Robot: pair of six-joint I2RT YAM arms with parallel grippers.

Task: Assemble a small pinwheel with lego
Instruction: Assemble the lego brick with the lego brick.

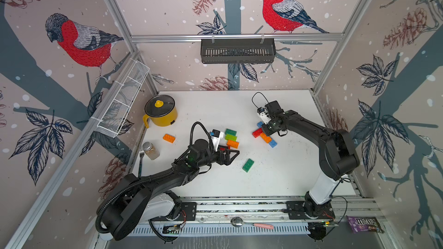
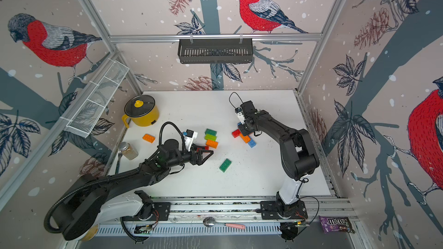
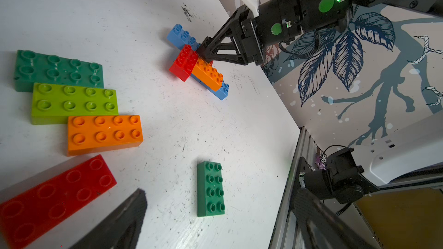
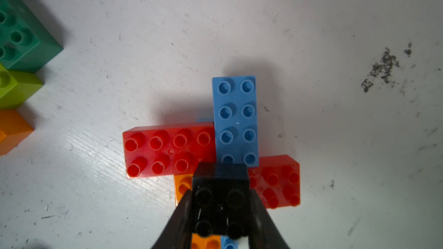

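On the white worktop (image 1: 282, 178) the crossed red, blue and orange lego (image 4: 167, 149) lies to the right; the right fingers (image 4: 178, 221) pinch a black brick (image 4: 220, 187) over its middle; the left fingers (image 3: 124, 214), spread wide, hang near a loose red brick (image 3: 55, 197).

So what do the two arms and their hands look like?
Both arms are black with a white lower segment. The left arm carries a ribbed black hose; the right arm shows green dots. The left hand and right hand have black triangular truss fingers.
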